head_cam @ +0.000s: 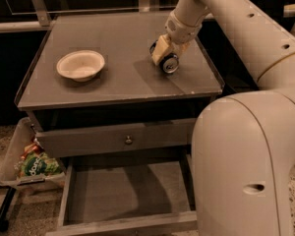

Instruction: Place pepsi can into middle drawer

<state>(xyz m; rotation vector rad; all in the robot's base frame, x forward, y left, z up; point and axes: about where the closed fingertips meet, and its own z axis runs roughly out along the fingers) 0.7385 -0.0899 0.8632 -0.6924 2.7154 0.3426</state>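
Observation:
The pepsi can [169, 63] lies tilted at the right of the grey cabinet top, its silver end facing me; only a dark sliver of its body shows. My gripper [163, 53] reaches down from the upper right and is shut on the can, with cream fingers [160, 47] on either side of it. The can is at or just above the top's surface. The middle drawer [123, 224] stands pulled open below the cabinet front, and its flat grey floor is bare.
A round cream bowl [80, 64] sits on the left of the cabinet top [118, 82]. A closed drawer face with a small metal knob [129, 140] lies above the open drawer. A bin of snack bags [32, 163] stands on the floor at left. My arm's bulky body [246, 166] covers the right side.

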